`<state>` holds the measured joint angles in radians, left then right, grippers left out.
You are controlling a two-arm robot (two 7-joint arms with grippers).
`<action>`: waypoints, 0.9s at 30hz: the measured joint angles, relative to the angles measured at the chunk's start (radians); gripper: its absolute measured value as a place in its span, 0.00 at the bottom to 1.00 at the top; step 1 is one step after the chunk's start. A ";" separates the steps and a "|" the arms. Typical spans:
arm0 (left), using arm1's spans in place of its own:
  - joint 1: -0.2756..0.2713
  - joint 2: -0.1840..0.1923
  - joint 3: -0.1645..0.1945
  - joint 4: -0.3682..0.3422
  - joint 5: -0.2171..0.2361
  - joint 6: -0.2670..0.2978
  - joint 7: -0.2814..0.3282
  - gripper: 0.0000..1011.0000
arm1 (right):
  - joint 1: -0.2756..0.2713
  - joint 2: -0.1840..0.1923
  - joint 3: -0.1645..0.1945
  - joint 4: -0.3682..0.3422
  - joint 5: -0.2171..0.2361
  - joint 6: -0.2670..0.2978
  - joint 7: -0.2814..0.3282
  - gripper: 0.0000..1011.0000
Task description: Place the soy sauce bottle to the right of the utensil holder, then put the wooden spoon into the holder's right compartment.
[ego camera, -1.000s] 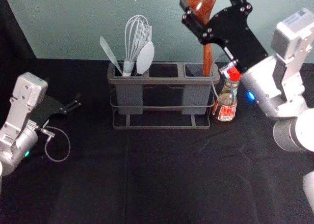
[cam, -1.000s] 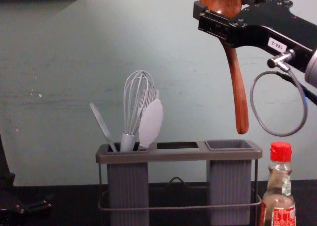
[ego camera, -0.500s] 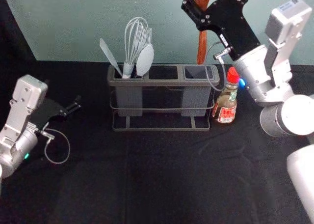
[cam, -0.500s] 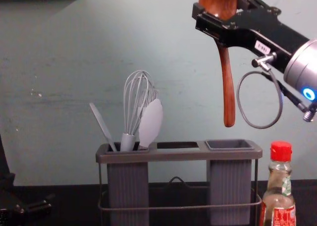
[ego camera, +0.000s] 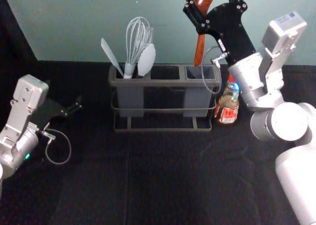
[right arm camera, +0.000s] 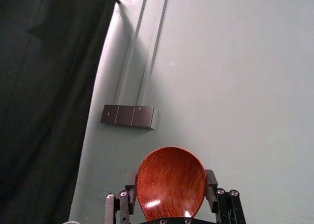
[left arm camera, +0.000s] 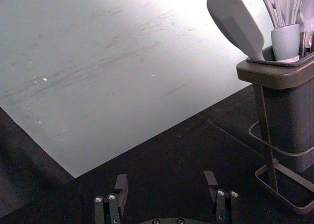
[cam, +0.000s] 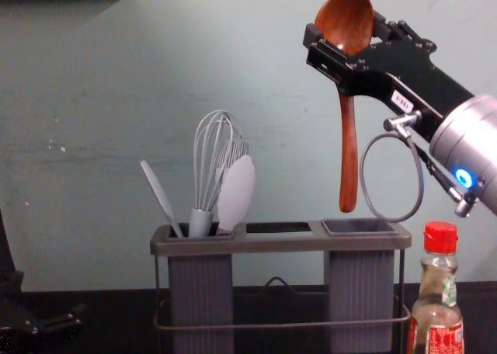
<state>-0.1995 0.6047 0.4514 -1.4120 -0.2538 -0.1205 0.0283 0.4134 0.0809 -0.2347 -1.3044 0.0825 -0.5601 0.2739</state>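
Moved since the earlier look, a bit lower and a bit nearer the middle of the utensil holder [cam: 272, 244]: right gripper [cam: 345, 30] and wooden spoon [cam: 349, 152]. Looks good for the task: nearly lined up with the holder's right compartment [cam: 361, 227], with the drop left to do. Pinching the spoon's round bowl [right arm camera: 171, 184] from both sides, jaws snug on its edges, handle hanging down. Handle's end just over the holder, by the right compartment's back edge; can't tell if right over the opening. Next, should get the end over the opening, then go straight down, or may bump the edge. Upright just beside the holder, on its right: soy sauce bottle [ego camera: 227, 111]. Parked left of the holder, jaws spread with nothing between: left gripper [left arm camera: 167, 181].
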 joint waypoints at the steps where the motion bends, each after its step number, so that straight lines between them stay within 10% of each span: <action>1: 0.000 0.000 0.000 0.000 0.000 0.000 0.000 1.00 | 0.000 -0.003 0.001 0.006 0.001 -0.008 0.002 0.83; 27: 0.000 0.000 0.000 0.000 0.000 0.000 0.000 1.00 | -0.056 -0.047 0.036 0.074 -0.006 -0.077 0.009 0.83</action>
<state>-0.1995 0.6047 0.4514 -1.4120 -0.2538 -0.1205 0.0283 0.3573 0.0341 -0.1987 -1.2306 0.0763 -0.6376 0.2830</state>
